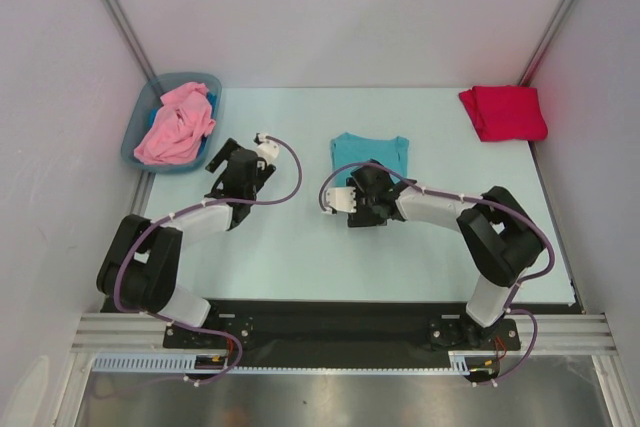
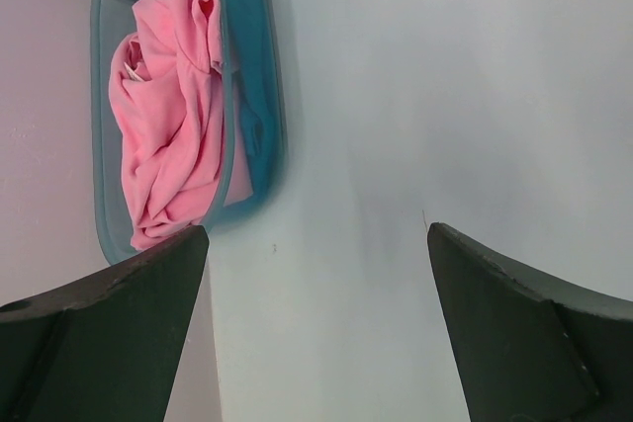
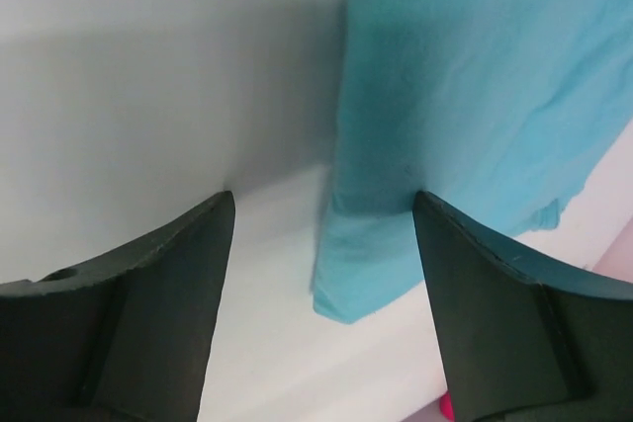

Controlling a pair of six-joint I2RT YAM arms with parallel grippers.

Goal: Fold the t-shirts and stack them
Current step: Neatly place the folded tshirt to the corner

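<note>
Red t-shirt [image 1: 503, 112] sits folded far right; we judge it done. Teal t-shirt [image 1: 371, 152] lies mid-table, its edge between our right gripper's [image 3: 324, 200] parted jaws. Pink t-shirt [image 1: 176, 124] lies crumpled in the bin [image 1: 128, 142]; left gripper [image 2: 316, 234] agape, empty.

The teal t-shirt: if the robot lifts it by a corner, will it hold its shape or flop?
Probably flop: the teal t-shirt lies flat and thin with soft creases, and the pink t-shirt sits crumpled in the bin. Being thin, it likely weighs little. Pushed, it would probably bunch up rather than slide whole.
</note>
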